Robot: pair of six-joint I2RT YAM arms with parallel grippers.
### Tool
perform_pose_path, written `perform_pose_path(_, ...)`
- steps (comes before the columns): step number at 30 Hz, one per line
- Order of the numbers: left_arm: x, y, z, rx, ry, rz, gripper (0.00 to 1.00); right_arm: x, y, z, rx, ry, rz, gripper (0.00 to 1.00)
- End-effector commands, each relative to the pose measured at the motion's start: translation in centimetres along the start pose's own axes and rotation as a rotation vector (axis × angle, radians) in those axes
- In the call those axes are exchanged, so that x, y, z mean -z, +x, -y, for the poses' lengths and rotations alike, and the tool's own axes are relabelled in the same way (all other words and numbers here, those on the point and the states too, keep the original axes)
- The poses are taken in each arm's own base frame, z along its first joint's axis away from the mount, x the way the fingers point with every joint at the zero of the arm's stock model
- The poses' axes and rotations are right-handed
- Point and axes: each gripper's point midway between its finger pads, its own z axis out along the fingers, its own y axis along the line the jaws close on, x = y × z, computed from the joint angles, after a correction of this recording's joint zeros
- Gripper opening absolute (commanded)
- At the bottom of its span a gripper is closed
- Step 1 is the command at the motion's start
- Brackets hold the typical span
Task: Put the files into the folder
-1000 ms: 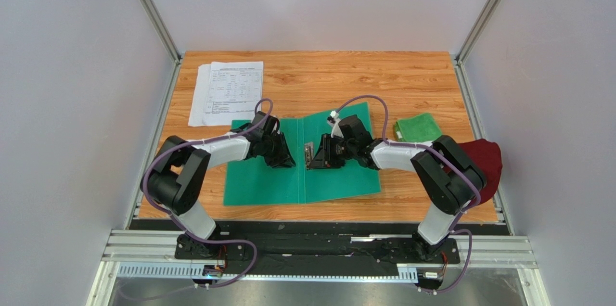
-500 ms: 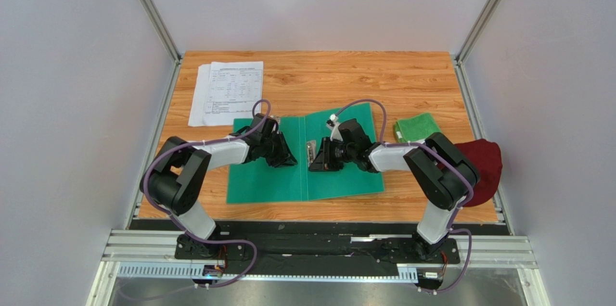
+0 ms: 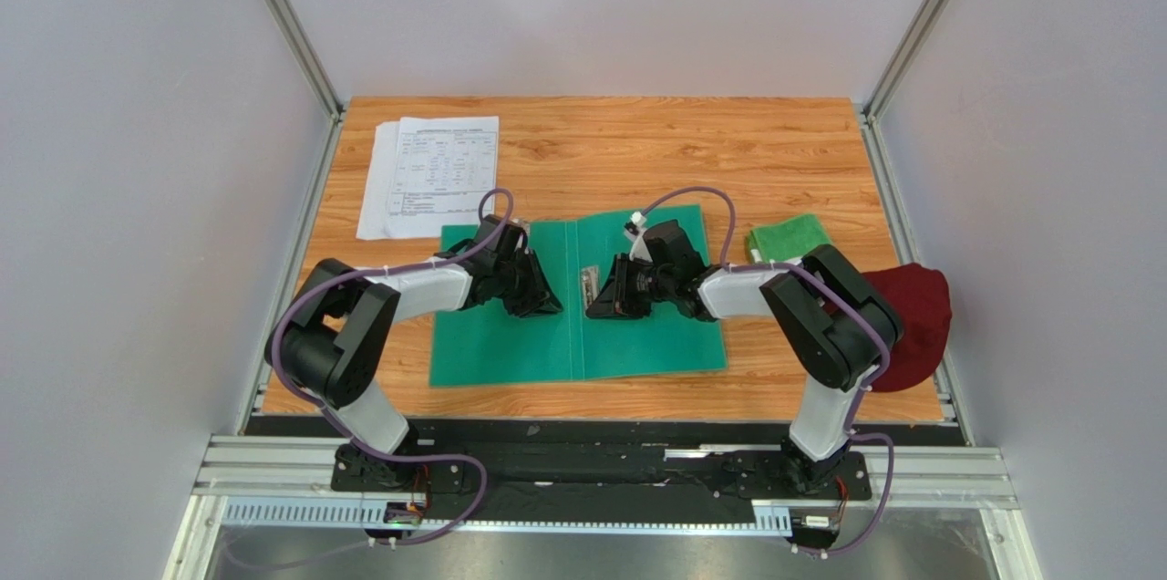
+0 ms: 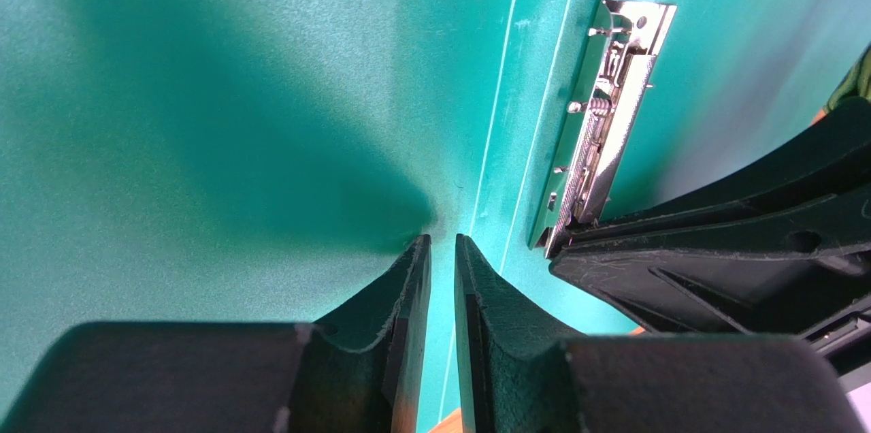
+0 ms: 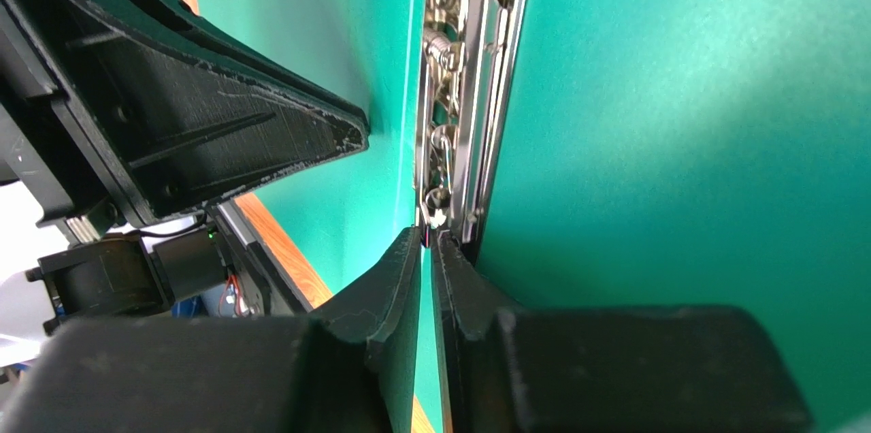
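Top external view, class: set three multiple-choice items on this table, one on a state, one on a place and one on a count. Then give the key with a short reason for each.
1. The teal folder is:
A. closed
B. open flat, its metal clip showing
C. standing upright

2. The printed sheets lie:
A. inside the folder
B. under a cloth
C. at the table's far left corner

3. Cloths to the right of the folder:
A. two
B. none
C. four

Key:
1 B: both halves lie spread, and the clip beside the spine is bare.
2 C: the sheets rest on the wood at the far left.
3 A: a green cloth and a dark red cloth.
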Motion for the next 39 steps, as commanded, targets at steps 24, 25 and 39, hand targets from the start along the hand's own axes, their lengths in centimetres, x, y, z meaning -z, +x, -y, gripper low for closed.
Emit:
perform_pose_path(24,0.5,-4.8,2.8,-0.12,-0.131,0.001,0.56,0.3,1.0,10.4,-0.084,0.571,0.031,0.0)
perform_pose_path(25,-0.3,-4.9,2.5,-0.123,-0.145,-0.014,0.56,0.4,1.0,10.4,-0.077,0.577,0.03,0.0)
perform_pose_path(39,-2.7,-6.5,1.9,-0.124,-0.221,0.027,0.33,0.3,-0.4,10.1,0.013,0.645,0.066,0.0)
